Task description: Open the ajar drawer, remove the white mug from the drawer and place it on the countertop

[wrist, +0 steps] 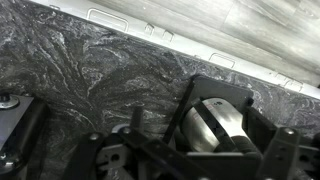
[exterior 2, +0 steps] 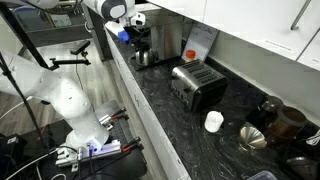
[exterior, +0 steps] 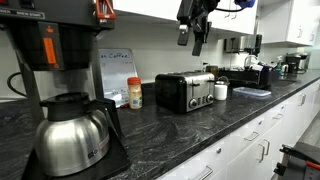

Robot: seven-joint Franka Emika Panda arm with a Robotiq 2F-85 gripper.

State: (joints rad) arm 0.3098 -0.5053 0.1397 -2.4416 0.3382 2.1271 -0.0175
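Observation:
My gripper (exterior: 191, 40) hangs high above the countertop (exterior: 200, 130), over the toaster area, and its two fingers look apart and empty. In another exterior view it sits at the top by the arm (exterior 2: 130, 25). White drawer fronts with silver bar handles run below the counter edge (exterior: 255, 135) (exterior 2: 150, 125) (wrist: 105, 15). I cannot tell which drawer is ajar. The white mug in the drawer is hidden. The wrist view looks down on the dark veined countertop (wrist: 90, 80).
A toaster (exterior: 185, 92) (exterior 2: 198, 85) stands mid-counter with a second white mug (exterior: 220, 91) (exterior 2: 213, 121) beside it. A coffee maker with a steel carafe (exterior: 70, 130) is near. A silver and black appliance (wrist: 220, 125) lies under the wrist. More appliances (exterior: 262, 72) stand farther along.

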